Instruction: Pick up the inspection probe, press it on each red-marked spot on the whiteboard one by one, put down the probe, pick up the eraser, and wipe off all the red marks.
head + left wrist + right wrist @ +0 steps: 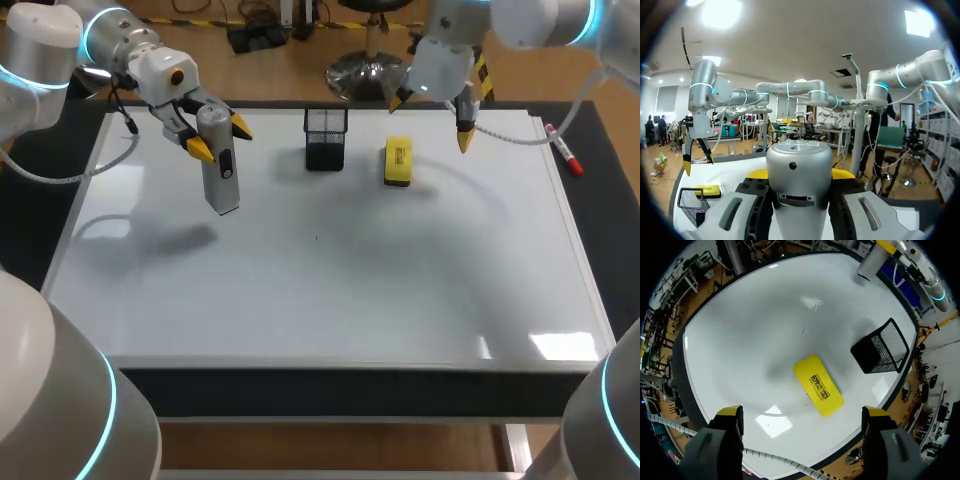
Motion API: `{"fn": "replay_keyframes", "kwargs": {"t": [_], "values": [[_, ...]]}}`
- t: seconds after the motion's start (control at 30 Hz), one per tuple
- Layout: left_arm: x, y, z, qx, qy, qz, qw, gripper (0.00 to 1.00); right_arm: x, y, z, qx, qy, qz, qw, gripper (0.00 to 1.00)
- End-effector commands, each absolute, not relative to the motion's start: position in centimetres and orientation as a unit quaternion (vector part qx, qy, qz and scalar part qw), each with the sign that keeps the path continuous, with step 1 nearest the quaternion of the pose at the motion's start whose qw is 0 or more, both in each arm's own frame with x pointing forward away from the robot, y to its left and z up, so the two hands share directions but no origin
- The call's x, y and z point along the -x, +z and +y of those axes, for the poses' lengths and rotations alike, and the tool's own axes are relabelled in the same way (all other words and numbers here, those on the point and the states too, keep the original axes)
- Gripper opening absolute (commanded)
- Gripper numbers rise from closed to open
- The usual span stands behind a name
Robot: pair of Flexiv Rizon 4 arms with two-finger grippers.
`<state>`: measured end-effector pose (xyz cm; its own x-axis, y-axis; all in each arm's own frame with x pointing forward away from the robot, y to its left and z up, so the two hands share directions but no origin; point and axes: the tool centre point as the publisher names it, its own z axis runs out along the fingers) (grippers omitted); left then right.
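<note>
Left tool holds the probe over the whiteboard.

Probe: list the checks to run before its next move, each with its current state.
1. Probe clamped between the left gripper fingers: ok.
2. Probe tip lifted off the whiteboard: ok.
3. Red marks to press on the board: not ok, none show.
4. Mesh holder upright: ok.
5. Eraser lying free, right gripper open above it: ok.
</note>
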<state>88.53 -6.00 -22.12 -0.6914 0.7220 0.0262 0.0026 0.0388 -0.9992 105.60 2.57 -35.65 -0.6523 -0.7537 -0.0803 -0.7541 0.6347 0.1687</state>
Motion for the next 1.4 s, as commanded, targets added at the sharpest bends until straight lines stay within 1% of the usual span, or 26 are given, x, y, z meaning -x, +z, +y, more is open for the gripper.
{"fn": "replay_keyframes", "kwargs": {"t": [0.03,0.23,0.33,0.53,0.8,1.4], "values": [[-88.7,-22.0,-6.0,0.274,0.636,-0.663,0.284,0.00,-106.2,-34.8,2.2,0.390,0.112,0.914,-0.005,1.00],[-88.7,-22.0,-6.0,0.274,0.636,-0.663,0.284,0.00,-105.9,-33.2,2.0,0.343,0.157,0.926,0.020,1.00],[-88.7,-22.0,-6.0,0.274,0.636,-0.663,0.284,0.00,-105.8,-32.3,1.8,0.320,0.174,0.931,0.018,1.00],[-88.7,-22.0,-6.0,0.274,0.636,-0.663,0.284,0.00,-105.4,-30.3,1.0,0.279,0.196,0.939,0.053,1.00],[-88.7,-22.0,-6.0,0.274,0.636,-0.663,0.284,0.00,-105.2,-28.9,-0.1,0.225,0.228,0.944,0.081,1.00],[-88.7,-22.0,-6.0,0.274,0.636,-0.663,0.284,0.00,-105.2,-28.7,-0.5,0.208,0.229,0.948,0.080,1.00]]}}
